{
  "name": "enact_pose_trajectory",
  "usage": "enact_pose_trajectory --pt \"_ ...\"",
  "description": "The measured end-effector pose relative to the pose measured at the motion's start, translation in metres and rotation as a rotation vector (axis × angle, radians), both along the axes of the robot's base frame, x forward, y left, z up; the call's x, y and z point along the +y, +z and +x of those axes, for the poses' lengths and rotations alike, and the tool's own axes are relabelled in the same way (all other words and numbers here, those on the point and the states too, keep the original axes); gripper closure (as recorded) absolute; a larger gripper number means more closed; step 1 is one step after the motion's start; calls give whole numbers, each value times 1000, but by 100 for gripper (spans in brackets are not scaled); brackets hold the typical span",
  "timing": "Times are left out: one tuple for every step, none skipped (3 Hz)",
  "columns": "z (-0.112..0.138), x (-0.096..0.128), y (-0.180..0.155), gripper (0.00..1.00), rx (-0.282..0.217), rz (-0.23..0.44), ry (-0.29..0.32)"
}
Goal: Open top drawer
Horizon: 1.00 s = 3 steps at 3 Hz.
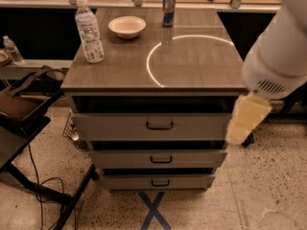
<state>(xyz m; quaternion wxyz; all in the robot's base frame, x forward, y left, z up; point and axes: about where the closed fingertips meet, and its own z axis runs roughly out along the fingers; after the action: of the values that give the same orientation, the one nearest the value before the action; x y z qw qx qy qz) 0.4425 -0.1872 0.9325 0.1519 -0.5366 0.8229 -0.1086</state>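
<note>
The top drawer (115, 127) is the widest of three grey-beige drawers in the cabinet, and its small dark loop handle (159, 125) sits mid-front. A dark gap shows between its front and the cabinet top. My gripper (241, 131), a cream-coloured piece under the white arm (280, 56), hangs at the right end of the top drawer's front, to the right of the handle and apart from it. It holds nothing that I can see.
On the cabinet top (201, 75) stand a water bottle (89, 31), a white bowl (127, 26) and a can (168, 8). Two narrower drawers (120, 158) lie below. A black stand with cables (21, 123) is at the left. A blue tape X (154, 211) marks the floor.
</note>
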Motion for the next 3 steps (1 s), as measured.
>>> enact_pose_trajectory --pt "6 25 -59 0 48 -2 84" --pt "14 39 -94 0 60 37 76" --pt "15 45 -102 0 62 36 86"
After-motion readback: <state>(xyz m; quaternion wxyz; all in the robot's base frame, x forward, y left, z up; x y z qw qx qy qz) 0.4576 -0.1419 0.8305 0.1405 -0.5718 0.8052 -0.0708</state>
